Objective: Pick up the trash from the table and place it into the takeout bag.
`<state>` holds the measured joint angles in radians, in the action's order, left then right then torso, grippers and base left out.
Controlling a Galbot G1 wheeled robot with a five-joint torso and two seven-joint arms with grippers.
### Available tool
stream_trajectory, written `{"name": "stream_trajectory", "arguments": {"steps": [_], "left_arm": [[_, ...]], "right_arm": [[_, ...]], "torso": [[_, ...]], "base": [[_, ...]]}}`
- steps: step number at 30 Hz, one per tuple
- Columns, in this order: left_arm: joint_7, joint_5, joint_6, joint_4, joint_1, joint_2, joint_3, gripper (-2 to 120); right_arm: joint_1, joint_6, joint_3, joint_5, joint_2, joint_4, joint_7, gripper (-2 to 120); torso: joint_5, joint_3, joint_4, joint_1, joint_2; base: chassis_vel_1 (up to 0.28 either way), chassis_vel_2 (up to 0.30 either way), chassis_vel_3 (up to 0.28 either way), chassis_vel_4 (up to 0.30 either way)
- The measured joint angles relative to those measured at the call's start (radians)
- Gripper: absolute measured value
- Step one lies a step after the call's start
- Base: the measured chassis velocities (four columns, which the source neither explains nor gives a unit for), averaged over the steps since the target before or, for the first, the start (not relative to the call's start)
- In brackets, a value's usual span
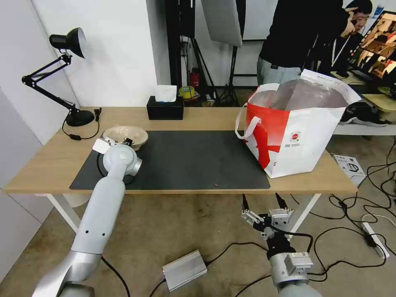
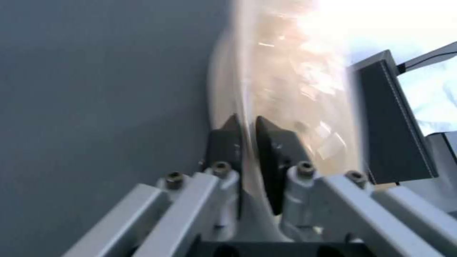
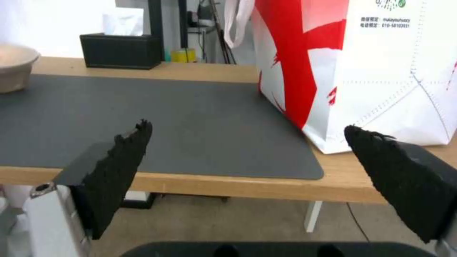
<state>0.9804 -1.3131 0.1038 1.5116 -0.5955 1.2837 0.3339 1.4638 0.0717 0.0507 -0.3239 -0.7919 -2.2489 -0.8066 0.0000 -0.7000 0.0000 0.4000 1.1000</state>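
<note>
Left hand (image 2: 245,142) pinching beige bowl (image 2: 285,89) rim, right hand (image 1: 264,202) open in front of table (image 1: 49,161)

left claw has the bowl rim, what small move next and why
Probably a short straight lift. The left claw is shut on the rim of the beige bowl, one finger inside and one outside, and the bowl seems to sit on the mat. The bag stands open across the table, so the bowl must clear the mat first. The right claw is held open in front of the table edge.
</note>
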Motion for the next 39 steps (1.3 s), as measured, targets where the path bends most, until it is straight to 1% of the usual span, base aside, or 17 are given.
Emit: {"name": "stream_trajectory", "arguments": {"steps": [1,3,12,16,19,25,28,33,39], "left_arm": [[0.000,0.000,0.000,0.000,0.000,0.000,0.000,9],[-0.002,0.007,0.000,0.004,-0.009,-0.001,0.002,0],[-0.003,0.017,-0.002,0.015,-0.025,-0.002,0.006,0],[-0.007,0.017,-0.006,0.027,-0.031,-0.011,-0.009,0],[-0.012,0.014,-0.019,0.047,-0.036,-0.025,-0.026,0],[-0.020,-0.005,-0.022,0.086,-0.034,-0.037,-0.040,0],[-0.053,-0.022,-0.032,0.118,-0.030,-0.050,-0.056,0],[-0.063,-0.047,-0.036,0.151,-0.020,-0.053,-0.069,0],[-0.102,-0.076,-0.067,0.189,0.002,-0.052,-0.111,0]], "right_arm": [[0.000,0.000,0.000,0.000,0.000,0.000,0.000,100],[0.000,0.000,0.000,0.000,0.000,0.000,0.000,100],[0.000,0.000,0.000,0.000,0.000,0.000,0.000,100],[0.000,0.000,0.000,0.000,0.000,0.000,0.000,100],[0.000,0.000,0.000,0.000,0.000,0.000,0.000,100],[0.000,0.000,0.000,0.000,0.000,0.000,0.000,100],[0.000,0.000,0.000,0.000,0.000,0.000,0.000,100],[0.000,0.000,0.000,0.000,0.000,0.000,0.000,100],[0.000,0.000,0.000,0.000,0.000,0.000,0.000,100]], "torso": [[0.0000,0.000,0.0000,0.000,0.000],[0.0000,0.000,0.0000,0.000,0.000],[0.0000,0.000,0.0000,0.000,0.000],[0.0001,0.000,0.0000,0.000,0.000],[-0.0001,0.000,0.0001,0.000,0.000],[-0.0001,0.000,0.0000,0.000,0.000],[0.0001,0.000,0.0001,0.000,0.000],[0.0001,0.000,0.0000,0.000,0.000],[0.0001,0.000,0.0001,0.000,0.000]], "base": [[0.000,0.000,0.000,0.000],[0.000,0.000,0.000,0.000],[0.000,0.000,0.000,0.000],[0.000,0.000,0.000,0.000],[0.000,0.000,0.000,0.000],[0.000,0.000,0.000,0.000],[0.000,0.000,0.000,0.000],[0.000,0.000,0.000,0.000],[0.000,0.000,0.000,0.000]]}}
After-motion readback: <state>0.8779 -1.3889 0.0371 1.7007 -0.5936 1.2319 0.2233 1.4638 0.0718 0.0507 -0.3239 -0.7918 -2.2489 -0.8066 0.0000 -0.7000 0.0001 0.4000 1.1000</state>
